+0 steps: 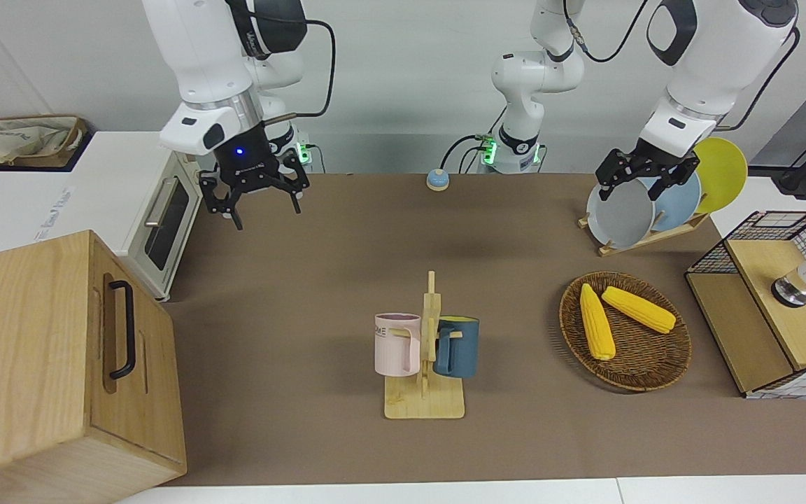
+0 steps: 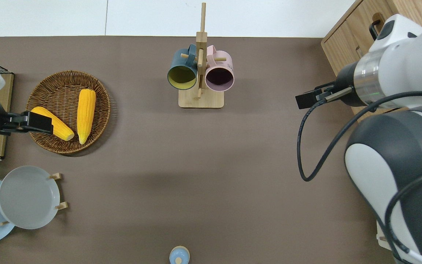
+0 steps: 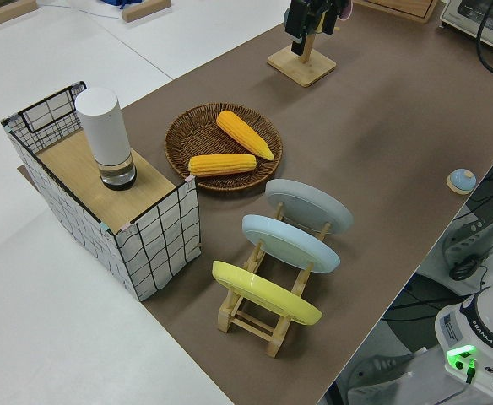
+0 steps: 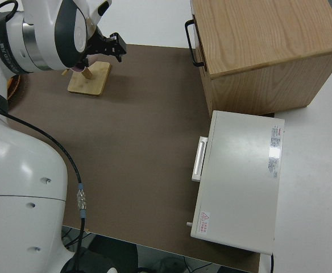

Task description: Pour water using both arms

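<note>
Above brown table, glossy white arms (image 1: 214,77)

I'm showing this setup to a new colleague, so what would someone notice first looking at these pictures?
Probably the wooden mug rack mid-table, with a pink mug and a dark blue mug hanging on it. Next, the wicker basket holding two corn cobs, toward the left arm's end. Both the left gripper and the right gripper hang open, holding nothing.
</note>
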